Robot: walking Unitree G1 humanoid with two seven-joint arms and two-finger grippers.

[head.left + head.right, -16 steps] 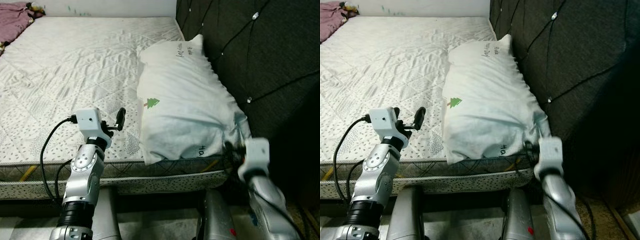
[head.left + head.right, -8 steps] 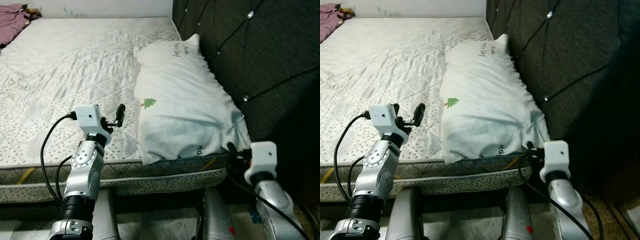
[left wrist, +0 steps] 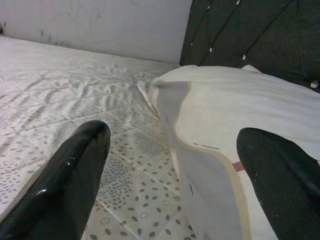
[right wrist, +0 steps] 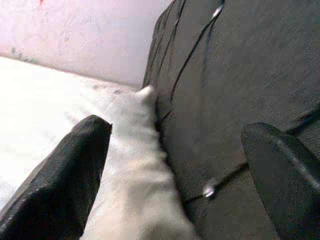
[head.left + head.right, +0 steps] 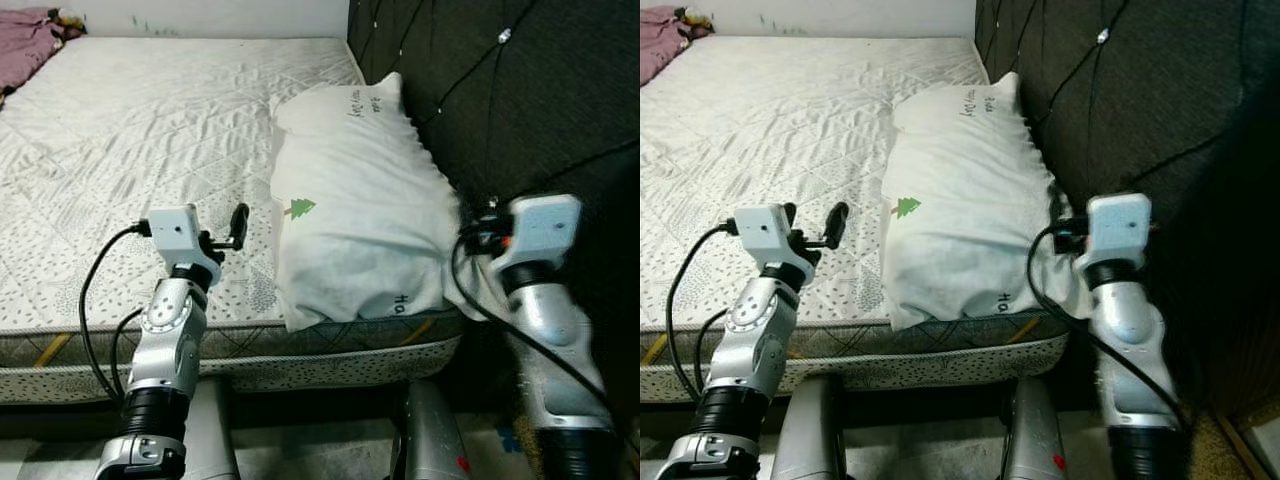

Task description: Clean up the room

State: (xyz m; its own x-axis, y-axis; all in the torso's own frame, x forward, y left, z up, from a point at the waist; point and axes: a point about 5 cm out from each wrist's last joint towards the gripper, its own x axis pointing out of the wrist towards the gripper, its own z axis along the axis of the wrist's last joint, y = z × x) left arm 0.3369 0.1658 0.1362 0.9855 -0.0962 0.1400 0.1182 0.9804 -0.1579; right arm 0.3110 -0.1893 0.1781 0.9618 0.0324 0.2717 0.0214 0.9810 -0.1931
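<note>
Bare quilted mattress (image 5: 150, 130) with a speckled border, set against a dark tufted headboard (image 5: 520, 100) studded with shiny buttons; pale wall behind, gap of floor below the mattress edge. One white pillow (image 5: 365, 200) lying along the headboard side, pressed against the padding, printed with a small green tree and some lettering, near corner overhanging the mattress edge. One crumpled purple cloth (image 5: 30, 50) at the far left corner of the bed, well apart from the pillow. Two grippers, one per arm.

Left gripper (image 3: 175, 165) raised over the mattress edge just beside the pillow's left flank, black fingers (image 3: 75, 175) spread wide, holding nothing, the pillow's seam showing between them. Right gripper (image 4: 175, 165) up at the pillow's near right corner, beside the headboard, fingers parted and empty, aimed along the line where pillow meets padding.

Compared with a second ago: right arm risen from low at the mattress edge to pillow height; left gripper much as before; pillow unmoved apart from a slight camera shift.
</note>
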